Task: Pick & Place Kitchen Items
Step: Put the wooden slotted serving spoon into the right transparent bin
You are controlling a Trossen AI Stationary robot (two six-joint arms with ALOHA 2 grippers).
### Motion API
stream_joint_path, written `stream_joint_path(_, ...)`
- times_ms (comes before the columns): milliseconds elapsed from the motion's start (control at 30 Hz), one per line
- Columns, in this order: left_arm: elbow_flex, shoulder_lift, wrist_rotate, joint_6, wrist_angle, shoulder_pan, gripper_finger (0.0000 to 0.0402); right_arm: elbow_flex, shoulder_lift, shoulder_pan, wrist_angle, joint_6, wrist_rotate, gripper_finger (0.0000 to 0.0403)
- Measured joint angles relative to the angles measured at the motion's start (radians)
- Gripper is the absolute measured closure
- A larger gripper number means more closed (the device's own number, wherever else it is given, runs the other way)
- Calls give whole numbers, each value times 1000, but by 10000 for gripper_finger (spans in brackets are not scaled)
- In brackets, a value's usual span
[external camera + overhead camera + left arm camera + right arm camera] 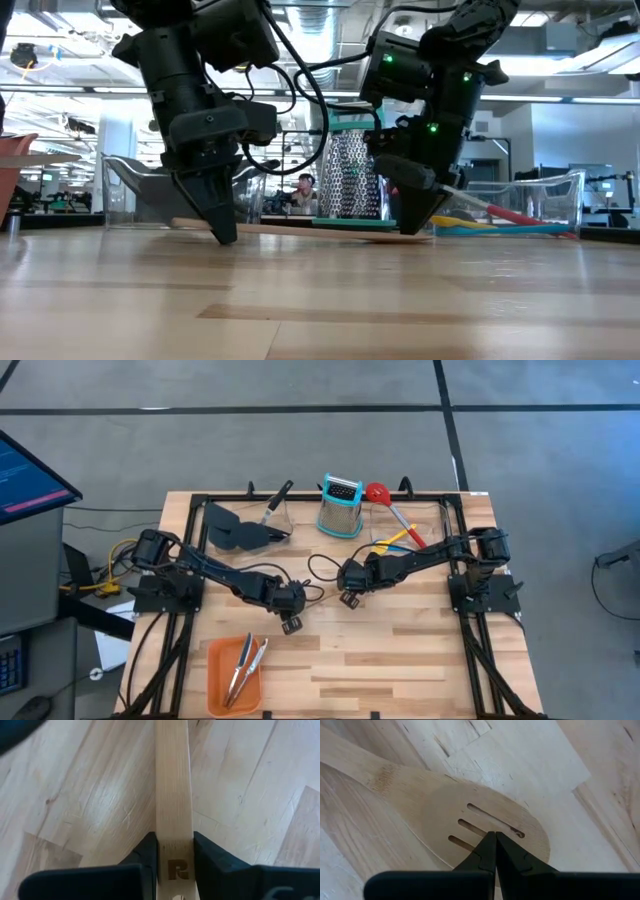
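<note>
From above, the left claw is hovering low over the middle of the wooden surface, with the right claw just beside it toward the right; open boards are lying in front of both, while the orange tray is sitting near the front edge, left of and below the left claw, holding steel tongs. Behind the claws, a clear bin is carrying black spatulas, a grater is standing upright, and another clear bin is holding a red slotted spoon with small blue and yellow spoons. At table height, both claws are pointing down onto the wooden slotted spatula, which is lying flat, its long axis running from one claw to the other. Past the left wrist, the left claw is pinching the spatula's handle, a finger on either edge, the handle stretching straight away from it. Past the right wrist, the right claw is pressed together, its tips resting over the slotted blade, bare boards all around.
</note>
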Motion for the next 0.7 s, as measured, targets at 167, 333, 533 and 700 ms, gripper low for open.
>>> stream_joint_path(167,0,0,-7,3,1,0,347,0,0,0,-1,-20,-1,403)
stream_joint_path(333,0,1,-11,8,1,-1,347,2,0,1,-9,-23,-9,403)
stream_joint_path(533,-1,2,-20,49,4,-1,348,42,1,-1,-117,-46,-63,403)
stream_joint_path(700,-1,2,-47,60,7,-2,348,159,2,2,-287,-70,-69,403)
